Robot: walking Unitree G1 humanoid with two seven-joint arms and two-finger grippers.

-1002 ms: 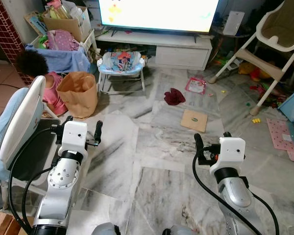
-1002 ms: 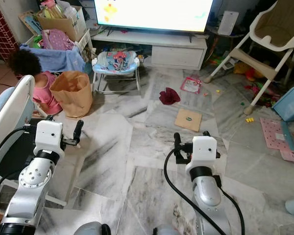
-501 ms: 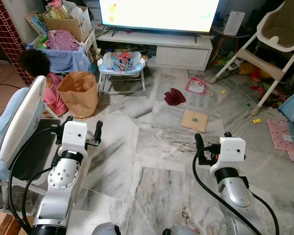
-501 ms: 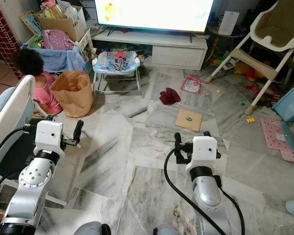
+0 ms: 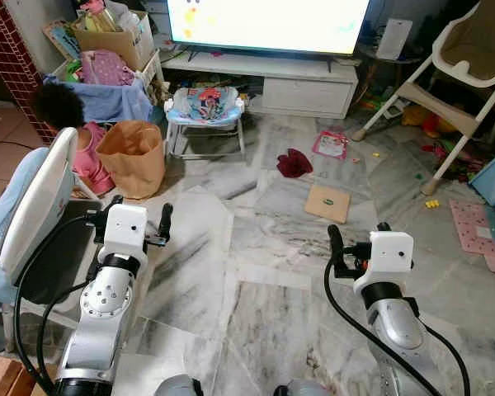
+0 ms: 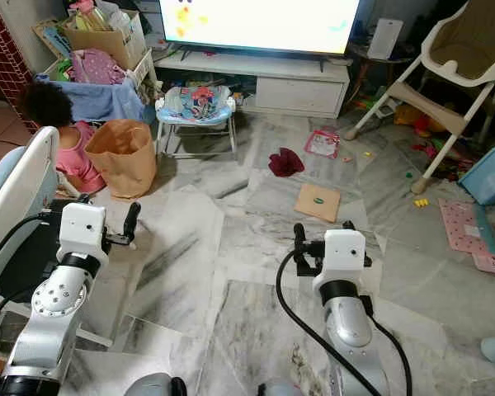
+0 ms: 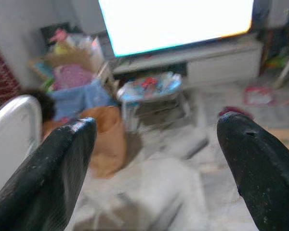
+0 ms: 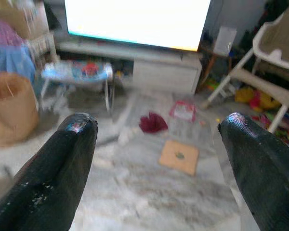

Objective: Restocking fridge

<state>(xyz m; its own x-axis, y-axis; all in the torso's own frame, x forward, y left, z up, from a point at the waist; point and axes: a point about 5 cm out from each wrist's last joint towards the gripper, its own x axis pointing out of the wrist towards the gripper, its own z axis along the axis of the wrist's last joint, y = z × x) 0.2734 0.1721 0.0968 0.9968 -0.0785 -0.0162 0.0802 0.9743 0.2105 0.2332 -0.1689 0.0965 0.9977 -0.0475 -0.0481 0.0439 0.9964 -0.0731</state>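
I stand on a marble floor facing a lit television on a low white cabinet. A white high chair is at my right. A brown paper bag sits beside a seated child. My left gripper and right gripper are both spread wide, grasping nothing. No fridge is visible.

Bright television glares overexposed; both wrist views are blurred.
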